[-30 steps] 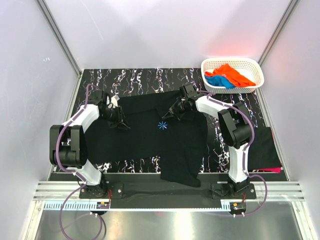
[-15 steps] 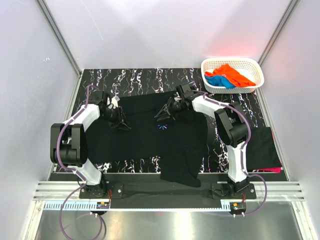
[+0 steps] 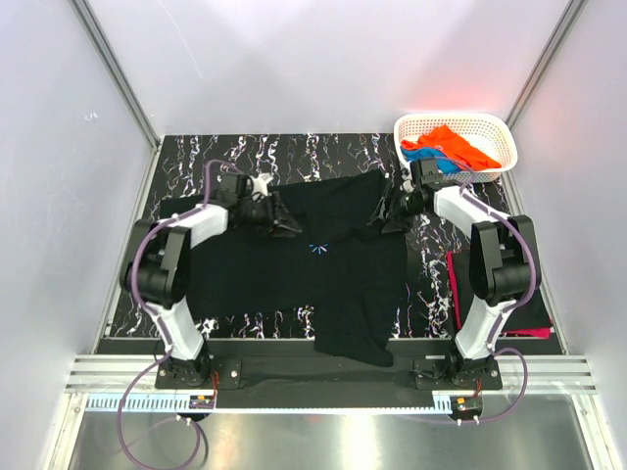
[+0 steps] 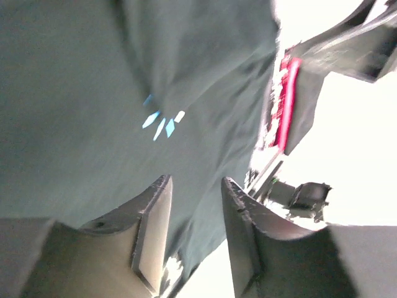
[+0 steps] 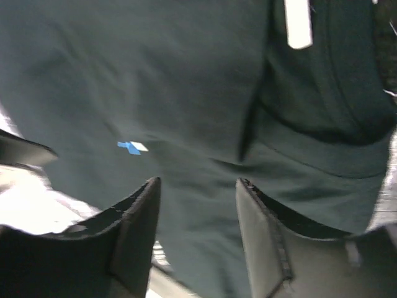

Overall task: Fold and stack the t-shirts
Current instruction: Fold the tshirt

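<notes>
A large black t-shirt (image 3: 294, 284) with a small blue starburst (image 3: 315, 248) lies spread across the table, one part hanging over the near edge. My left gripper (image 3: 281, 221) hovers over its upper left, near the collar, and is open with nothing between the jaws (image 4: 196, 180). At the shirt's upper right edge my right gripper (image 3: 384, 214) is open too, with only cloth below it (image 5: 198, 181). Both wrist views show the starburst (image 4: 162, 124) (image 5: 131, 147). Orange (image 3: 453, 144) and blue (image 3: 429, 160) t-shirts lie in the basket.
The white lattice basket (image 3: 495, 125) stands at the back right corner. A folded black stack (image 3: 505, 294) with a magenta edge (image 3: 454, 286) lies at the right side of the marbled table (image 3: 245, 152). Grey walls enclose the table.
The right gripper opened, let go of the shirt and drew back to the right. The left gripper swung right toward the collar and opened wider. The shirt's top edge lies where it did before.
</notes>
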Tool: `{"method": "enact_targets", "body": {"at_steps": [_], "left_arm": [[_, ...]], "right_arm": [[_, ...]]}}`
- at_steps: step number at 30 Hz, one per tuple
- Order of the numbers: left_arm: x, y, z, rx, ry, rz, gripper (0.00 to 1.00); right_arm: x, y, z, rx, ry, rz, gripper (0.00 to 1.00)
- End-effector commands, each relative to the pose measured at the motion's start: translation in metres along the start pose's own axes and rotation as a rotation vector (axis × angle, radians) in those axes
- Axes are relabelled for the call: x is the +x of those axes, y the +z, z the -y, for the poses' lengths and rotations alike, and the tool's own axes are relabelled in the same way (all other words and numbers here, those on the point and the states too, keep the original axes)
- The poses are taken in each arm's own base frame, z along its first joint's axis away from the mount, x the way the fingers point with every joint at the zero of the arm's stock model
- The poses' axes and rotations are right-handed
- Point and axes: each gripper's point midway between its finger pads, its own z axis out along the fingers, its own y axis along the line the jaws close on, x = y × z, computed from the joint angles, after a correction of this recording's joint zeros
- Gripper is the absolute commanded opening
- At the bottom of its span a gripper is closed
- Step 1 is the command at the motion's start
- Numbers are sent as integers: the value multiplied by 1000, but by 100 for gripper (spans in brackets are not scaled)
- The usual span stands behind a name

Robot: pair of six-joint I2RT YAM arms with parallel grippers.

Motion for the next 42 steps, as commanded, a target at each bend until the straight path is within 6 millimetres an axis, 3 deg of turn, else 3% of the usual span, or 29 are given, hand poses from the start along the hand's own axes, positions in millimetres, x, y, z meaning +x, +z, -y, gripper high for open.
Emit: {"method": "enact_targets", "body": {"at_steps": [1,3,6,12,20,29,34,36,40,42], "left_arm": [[-26,27,34,169,37,71,43],[-27,39,40,194,23,86,45],[-18,54,28,135,-14,56,45],[-19,63,10,17,-16,79,45],[-3,71,-10,-73,-67,20,43],[0,88,-9,-57,-66,-35,41],[-3,90,-5,-44,-51,-41,29],[-4,91,-4,-40,-49,-46,23],[-10,93,2,-24,-43,-47,0],[-13,89,9,-17,-34,-43,0]], "right_arm": [[4,7,18,72,-204,31,61],[5,9,22,53,-185,32,63],[7,15,26,46,-197,15,63],[2,21,35,66,-242,29,62],[-2,29,28,31,-226,10,54],[-7,36,24,10,-218,11,49],[-14,34,13,-19,-214,22,42],[-15,32,7,-39,-206,22,33],[-7,25,2,-66,-176,10,23],[-5,19,-4,-77,-157,10,14]]}}
